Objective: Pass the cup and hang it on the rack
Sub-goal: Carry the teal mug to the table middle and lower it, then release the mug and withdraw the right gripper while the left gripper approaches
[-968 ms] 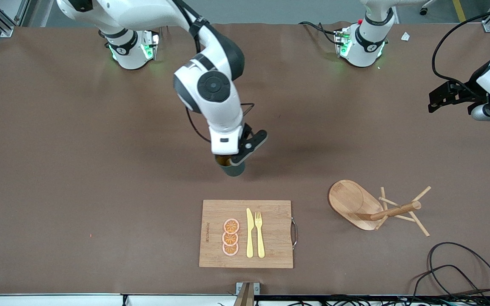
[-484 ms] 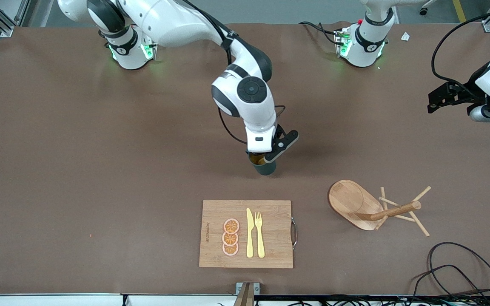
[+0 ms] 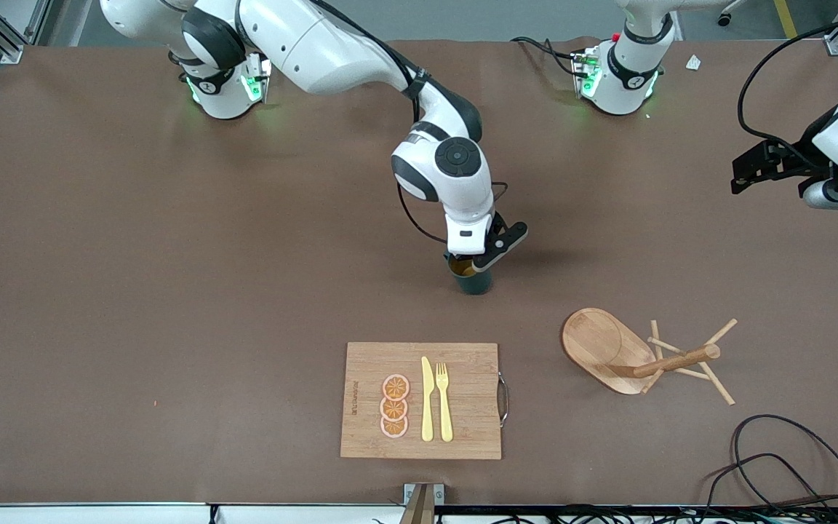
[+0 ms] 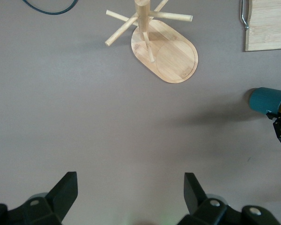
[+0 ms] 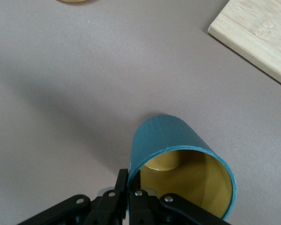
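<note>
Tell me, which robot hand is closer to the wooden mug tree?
Right. The right gripper, fingers shut on the cup's rim, is near mid-table, not far from the mug tree. The left gripper waits, open, at the left arm's end of the table.

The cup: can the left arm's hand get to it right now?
Probably yes. The cup stands mid-table with bare table between it and the open left hand, but the right hand is shut on its rim.
</note>
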Robot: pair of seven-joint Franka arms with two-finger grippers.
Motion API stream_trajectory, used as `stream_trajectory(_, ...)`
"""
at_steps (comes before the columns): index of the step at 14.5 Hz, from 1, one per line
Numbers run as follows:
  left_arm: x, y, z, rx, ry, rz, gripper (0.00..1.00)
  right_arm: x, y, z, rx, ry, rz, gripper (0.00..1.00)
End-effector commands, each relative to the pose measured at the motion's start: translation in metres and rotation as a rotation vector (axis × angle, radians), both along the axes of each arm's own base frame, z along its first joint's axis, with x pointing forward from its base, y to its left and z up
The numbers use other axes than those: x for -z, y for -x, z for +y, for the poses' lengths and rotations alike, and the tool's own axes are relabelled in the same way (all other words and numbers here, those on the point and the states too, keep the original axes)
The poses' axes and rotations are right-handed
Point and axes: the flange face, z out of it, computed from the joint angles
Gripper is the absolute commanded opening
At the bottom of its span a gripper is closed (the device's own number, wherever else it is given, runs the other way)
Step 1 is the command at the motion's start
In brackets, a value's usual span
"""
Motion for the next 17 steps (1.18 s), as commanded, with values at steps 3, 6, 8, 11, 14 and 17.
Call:
stream_trajectory(3,-0.004,-0.003,0.001,0.012,-0.01,0.003,1.0,-0.008,-0.005,0.0,0.02,0.002,-0.022,1.0)
stream_trajectory(6,-0.006,-0.004,-0.006,0.018,-0.012,-0.002,1.0,-0.035,-0.012,-0.003,0.028,-0.019,-0.045,1.0)
stream_trajectory(8,-0.011,-0.006,-0.007,0.023,-0.012,-0.013,1.0,-0.055,-0.023,-0.013,0.048,-0.033,-0.052,1.0)
stream_trajectory(11,-0.01,-0.007,-0.005,0.017,-0.01,-0.012,1.0,-0.105,-0.069,-0.069,0.134,0.003,-0.034,1.0)
stream_trajectory(14,-0.01,-0.006,-0.009,0.021,-0.012,-0.013,1.0,-0.153,-0.138,-0.178,0.283,0.06,0.006,1.0)
stream_trajectory(17,-0.012,-0.006,-0.014,0.02,-0.01,-0.016,1.0,-0.191,-0.183,-0.292,0.437,0.106,0.057,1.0)
